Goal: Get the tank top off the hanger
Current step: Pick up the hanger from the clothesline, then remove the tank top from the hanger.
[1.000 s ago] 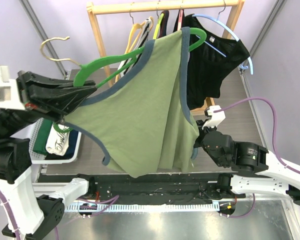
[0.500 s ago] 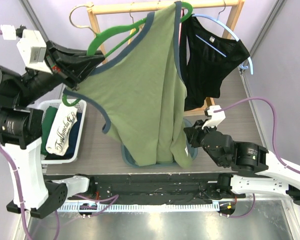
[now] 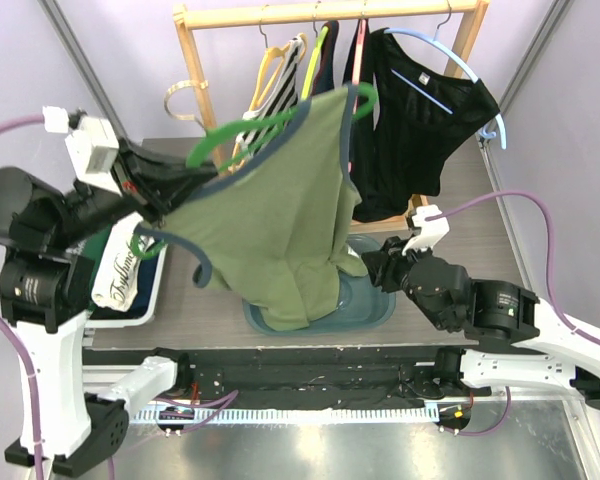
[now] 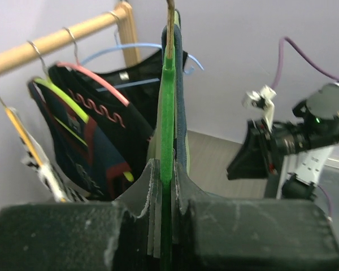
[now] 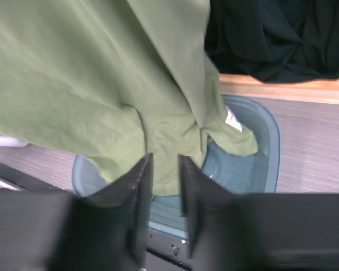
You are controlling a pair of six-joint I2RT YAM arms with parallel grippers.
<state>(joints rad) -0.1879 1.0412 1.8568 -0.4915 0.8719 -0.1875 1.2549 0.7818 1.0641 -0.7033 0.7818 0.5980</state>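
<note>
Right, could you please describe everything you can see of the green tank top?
The tank top is thin, matte olive-green cloth with blue-grey binding at the neck and armholes. It hangs creased and slanted on the green hanger, which the left gripper clamps. Its lower hem droops into the blue-grey tub. The right gripper, jaws slightly parted, sits at the hem; whether it touches the cloth is unclear.

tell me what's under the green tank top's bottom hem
A teal bin sits below the tank top, whose hem drapes into it. The bin's right part shows bare; whatever lies beneath the cloth is hidden.
</note>
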